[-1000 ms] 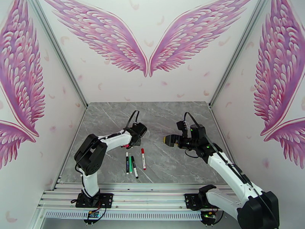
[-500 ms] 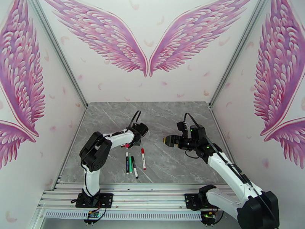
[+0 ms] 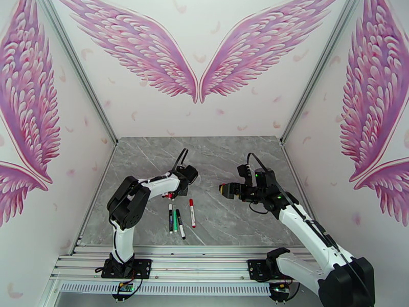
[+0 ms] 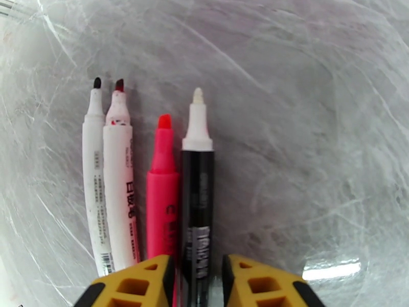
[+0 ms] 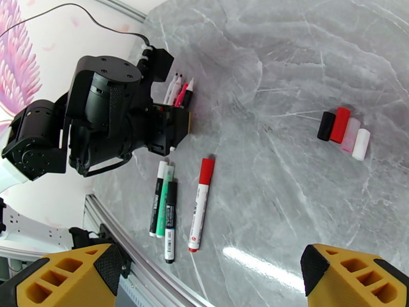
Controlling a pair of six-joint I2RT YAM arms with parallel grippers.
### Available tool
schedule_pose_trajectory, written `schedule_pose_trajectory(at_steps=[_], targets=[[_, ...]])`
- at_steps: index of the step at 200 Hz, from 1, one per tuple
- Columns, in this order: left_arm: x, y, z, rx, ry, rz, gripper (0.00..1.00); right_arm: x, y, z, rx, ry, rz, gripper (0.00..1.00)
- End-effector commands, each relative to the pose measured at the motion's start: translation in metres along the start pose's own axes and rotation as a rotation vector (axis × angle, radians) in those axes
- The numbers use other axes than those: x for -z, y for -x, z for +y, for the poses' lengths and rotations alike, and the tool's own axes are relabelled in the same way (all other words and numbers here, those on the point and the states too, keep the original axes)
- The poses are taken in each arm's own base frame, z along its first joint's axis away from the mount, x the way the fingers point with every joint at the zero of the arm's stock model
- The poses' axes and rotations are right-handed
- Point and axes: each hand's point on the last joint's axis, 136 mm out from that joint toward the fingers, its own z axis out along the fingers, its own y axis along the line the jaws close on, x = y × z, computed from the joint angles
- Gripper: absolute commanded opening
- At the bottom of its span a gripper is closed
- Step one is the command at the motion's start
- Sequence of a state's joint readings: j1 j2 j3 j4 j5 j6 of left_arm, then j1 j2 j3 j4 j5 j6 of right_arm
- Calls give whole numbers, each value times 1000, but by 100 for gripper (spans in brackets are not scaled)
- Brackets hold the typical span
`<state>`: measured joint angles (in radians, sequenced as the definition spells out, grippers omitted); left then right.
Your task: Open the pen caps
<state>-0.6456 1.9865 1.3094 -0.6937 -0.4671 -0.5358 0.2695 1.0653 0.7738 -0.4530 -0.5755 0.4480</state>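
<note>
Four uncapped pens lie side by side in the left wrist view: a white one with a black tip (image 4: 92,175), a white one with a red tip (image 4: 118,185), a pink highlighter (image 4: 162,200) and a black marker (image 4: 197,200). My left gripper (image 4: 197,282) straddles the black marker's rear end, its jaws slightly apart with thin gaps beside the barrel. Loose pen caps stand in a row in the right wrist view: black (image 5: 325,126), red (image 5: 340,125), pale pink (image 5: 350,134) and white (image 5: 361,144). My right gripper (image 5: 204,282) hangs wide open above the table, holding nothing.
Several capped pens lie near the front: a red-capped one (image 5: 200,211), a black one (image 5: 169,221), a green one (image 5: 163,200) and a white one (image 5: 156,198). The left arm's black wrist (image 5: 112,118) sits low over the table (image 3: 230,221). Side walls close in the table.
The left arm's elbow has shifted slightly right and its gripper has settled lower by the uncapped pens. The right gripper has dipped a little. The pens on the table have not moved.
</note>
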Motion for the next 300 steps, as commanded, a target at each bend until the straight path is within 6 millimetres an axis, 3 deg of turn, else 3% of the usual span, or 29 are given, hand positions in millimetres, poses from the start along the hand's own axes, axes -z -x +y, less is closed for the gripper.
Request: schedule_pose_trajectory(at_steps=[1,14,18,49,73,113,154,177,300], targets=[[24,12,8,46,-28,-37,33,6,6,8,34,2,-22,99],[37,14,10,72,-57,-54,33,5,4,9,27,18,-16,99],[34,3,14,67,-52,-34,33,5,4,10,25,23,-16,99],[54,-21,22,112,-135,-15,34,2,-1,9,18,46,-16,99],[64,-53,30,143,-187,50,36,1,-2,8,25,40,-16,99],[77,-101,20,163,-358,150,37,1,-3,11,47,51,-9,99],[82,-132,-1,117,-486,229,38,-2,-4,13,48,63,0,99],[76,-142,-4,111,-476,256,38,-4,-4,13,49,65,5,99],[59,-155,11,112,-356,302,34,-8,-4,15,42,69,17,99]])
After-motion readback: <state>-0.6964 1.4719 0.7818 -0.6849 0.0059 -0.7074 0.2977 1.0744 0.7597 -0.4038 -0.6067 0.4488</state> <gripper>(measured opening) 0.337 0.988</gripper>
